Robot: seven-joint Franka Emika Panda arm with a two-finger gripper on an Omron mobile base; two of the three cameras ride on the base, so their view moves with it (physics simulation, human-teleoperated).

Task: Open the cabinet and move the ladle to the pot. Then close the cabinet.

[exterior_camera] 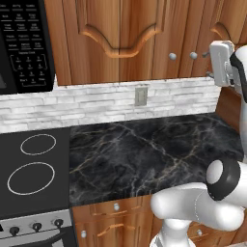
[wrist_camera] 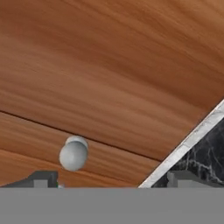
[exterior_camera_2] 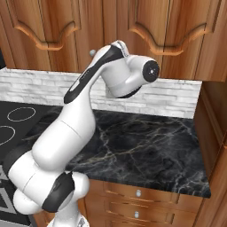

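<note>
The cabinet (exterior_camera: 116, 38) is a reddish-brown wall cabinet with arched moulding, and its doors are shut. Two small round silver knobs (exterior_camera: 172, 56) sit side by side near the door seam. My gripper (exterior_camera: 208, 64) is at the upper right, pointing at the right-hand knob (exterior_camera: 193, 55) and just short of it. In the hand view the knob (wrist_camera: 73, 154) lies left of centre above the gripper (wrist_camera: 113, 179), whose fingertips (wrist_camera: 41, 179) stand wide apart and open, holding nothing. The ladle and the pot are out of view.
A black microwave (exterior_camera: 24, 43) hangs at the upper left over a black stovetop (exterior_camera: 34, 169). A dark marble counter (exterior_camera: 154, 149) runs below the white brick backsplash with an outlet (exterior_camera: 141, 95). Drawers (exterior_camera_2: 138, 193) sit under the counter, and a tall wooden panel (exterior_camera_2: 217, 133) closes the right side.
</note>
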